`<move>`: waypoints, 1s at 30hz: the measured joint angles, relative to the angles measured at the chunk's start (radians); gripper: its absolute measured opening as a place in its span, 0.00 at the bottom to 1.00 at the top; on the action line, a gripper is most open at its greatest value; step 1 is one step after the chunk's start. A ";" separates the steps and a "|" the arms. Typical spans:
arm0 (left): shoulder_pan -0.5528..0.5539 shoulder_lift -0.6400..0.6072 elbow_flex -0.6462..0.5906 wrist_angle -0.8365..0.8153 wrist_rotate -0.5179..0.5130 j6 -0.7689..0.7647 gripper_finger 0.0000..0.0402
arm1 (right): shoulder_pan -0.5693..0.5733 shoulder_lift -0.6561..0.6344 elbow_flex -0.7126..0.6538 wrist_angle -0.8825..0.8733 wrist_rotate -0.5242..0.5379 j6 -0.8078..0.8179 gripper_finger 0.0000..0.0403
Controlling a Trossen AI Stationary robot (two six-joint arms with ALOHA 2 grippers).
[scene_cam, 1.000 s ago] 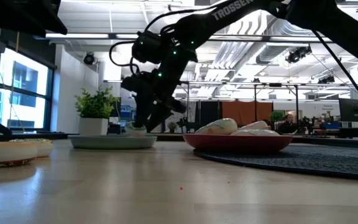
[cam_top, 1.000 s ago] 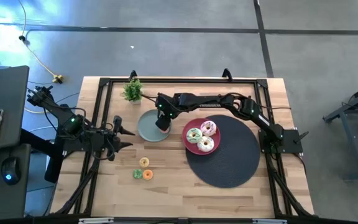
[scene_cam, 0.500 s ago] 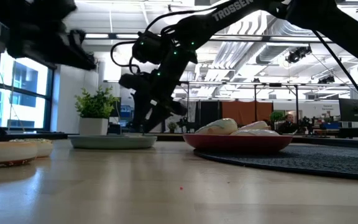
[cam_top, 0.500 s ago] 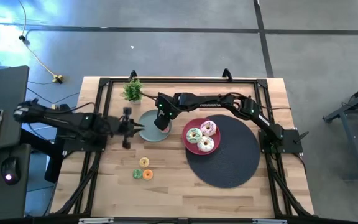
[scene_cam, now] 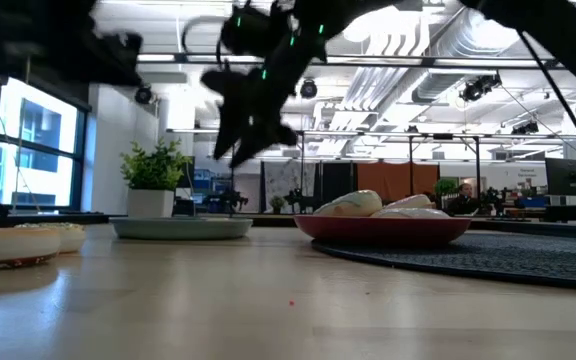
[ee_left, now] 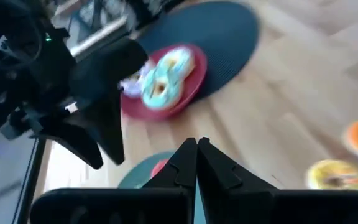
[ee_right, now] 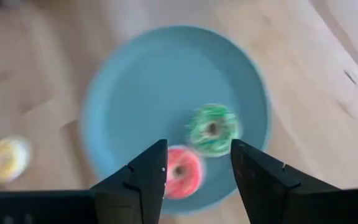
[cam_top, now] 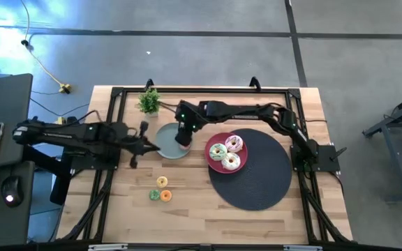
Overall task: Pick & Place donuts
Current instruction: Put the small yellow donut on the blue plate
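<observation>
**Donuts sitting on two plates and the bare table, both grippers empty**

Nearest the front edge of the light wooden table [cam_top: 208, 209], three tiny ring donuts are lying on bare wood: a small green one [cam_top: 154, 195] touching a small orange one [cam_top: 165, 196], with a small yellow one [cam_top: 161, 182] just behind them. To their right a round dark woven mat [cam_top: 257, 174] is lying flat, and a round pink-red plate [cam_top: 213, 162] is overlapping its left edge. That plate is carrying the three larger ring donuts, packed close together: green icing [cam_top: 218, 150], white icing [cam_top: 230, 162] and pink icing [cam_top: 234, 143].

Further back and left, a round grey-green plate [ee_right: 166, 81] is holding two more tiny rings, a green sprinkled one [ee_right: 212, 129] and a pink one [ee_right: 180, 172], lying side by side near its rim.

The right gripper [cam_top: 183, 134] is hanging above this plate with its fingers spread apart and nothing between them. The left gripper [cam_top: 142, 143] is reaching in at the plate's left rim, its fingers pressed together on nothing.

A small green potted plant [cam_top: 149, 102] is standing at the far edge
</observation>
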 joint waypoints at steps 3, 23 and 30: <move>-0.138 -0.064 0.024 -0.115 -0.090 -0.063 0.01 | 0.050 -0.021 0.001 -0.022 -0.091 -0.006 0.42; -0.871 0.033 0.023 -0.256 -0.378 -0.505 0.00 | 0.279 0.139 0.001 0.290 0.006 0.541 0.38; -1.019 0.031 0.023 -0.240 -0.560 -0.558 0.00 | 0.313 0.187 0.000 0.319 0.030 0.578 0.38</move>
